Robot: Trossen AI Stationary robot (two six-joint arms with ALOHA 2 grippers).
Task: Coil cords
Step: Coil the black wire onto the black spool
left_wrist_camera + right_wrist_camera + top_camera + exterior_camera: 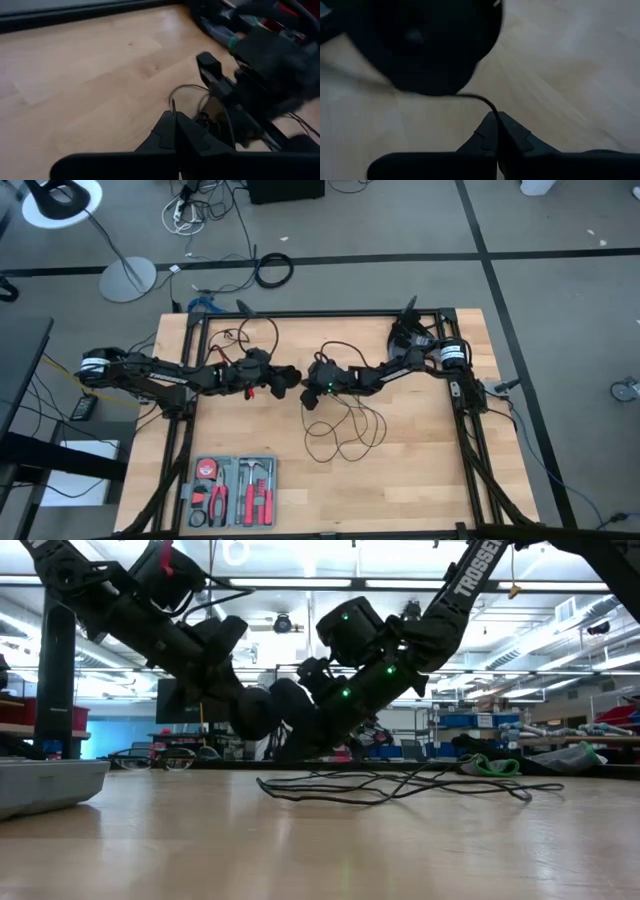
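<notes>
At about seven o'clock on the wooden table, nearest the front edge, sits a grey tool tray; in its moulded slots lie red-handled pliers, another red-handled tool, a small hammer-like tool and a round red tape measure. Farther in, from the centre toward five o'clock, the thin black cord lies in loose, untidy loops flat on the wood; in the low view it shows as a shallow tangle under the arms. At the table's centre the two grippers meet, nearly tip to tip. The left gripper reaches in from nine o'clock with its fingers pressed together, a strand of the cord rising from between the tips in the left wrist view. The right gripper comes in from two o'clock, its fingers likewise closed, pinching a strand that curves away from the tips in the right wrist view. The cord's puck end cannot be made out. Beyond the table, at twelve o'clock on the grey floor, lies a thick black cable ring, with a round lamp base toward ten o'clock.
</notes>
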